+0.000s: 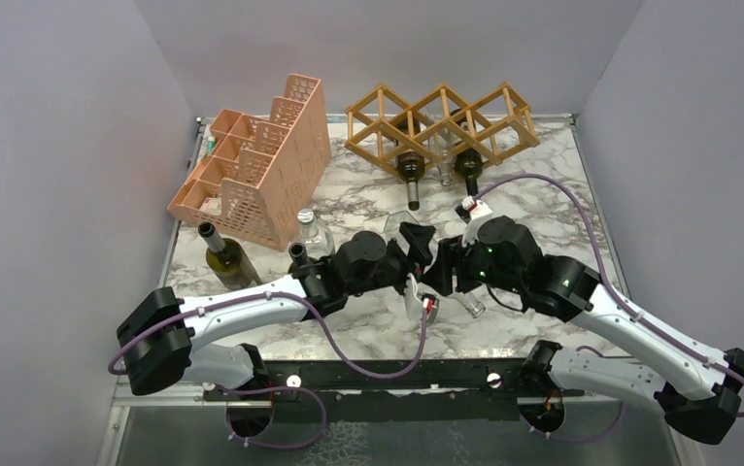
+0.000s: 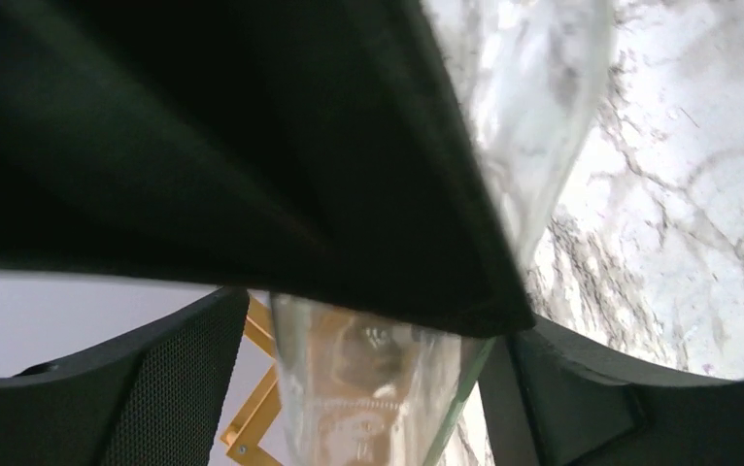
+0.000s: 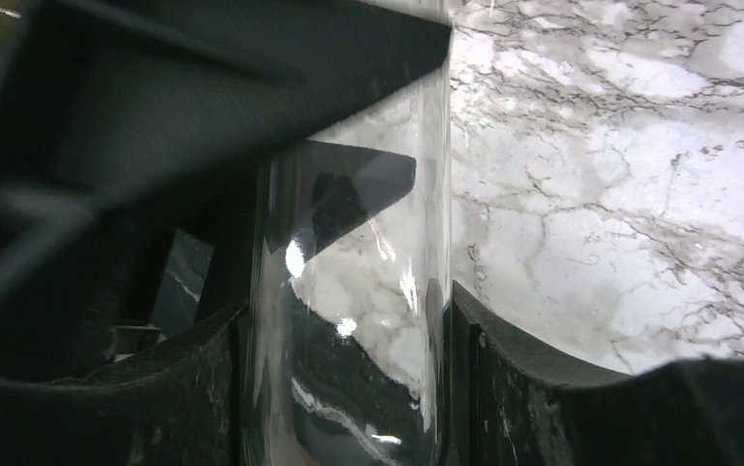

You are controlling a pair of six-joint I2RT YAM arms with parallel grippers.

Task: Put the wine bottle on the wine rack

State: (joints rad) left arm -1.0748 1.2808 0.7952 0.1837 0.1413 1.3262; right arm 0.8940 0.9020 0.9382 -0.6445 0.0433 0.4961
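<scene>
Wine bottle (image 1: 471, 307) mostly behind right claw (image 1: 438, 270)

The left gripper (image 1: 415, 254) and right gripper (image 1: 443, 264) stand tip to tip, each barring the other's way. The glass bottle (image 3: 349, 291) fills the gap between the right one's fingers. Ahead of both, bare marble table (image 1: 368, 194) runs to the wine rack (image 1: 441, 121). Three stored bottles (image 1: 410, 170) jut from its lower middle cells toward the grippers, while the outer diamonds look open. Left of the left gripper, a small clear bottle (image 1: 315, 233) and a dark neck (image 1: 299, 252) crowd the arm. A dark bottle (image 1: 227, 260) and the pink organizer (image 1: 256, 170) stand beyond them. Right of the right gripper lies open marble, crossed only by a purple cable (image 1: 567, 194).
</scene>
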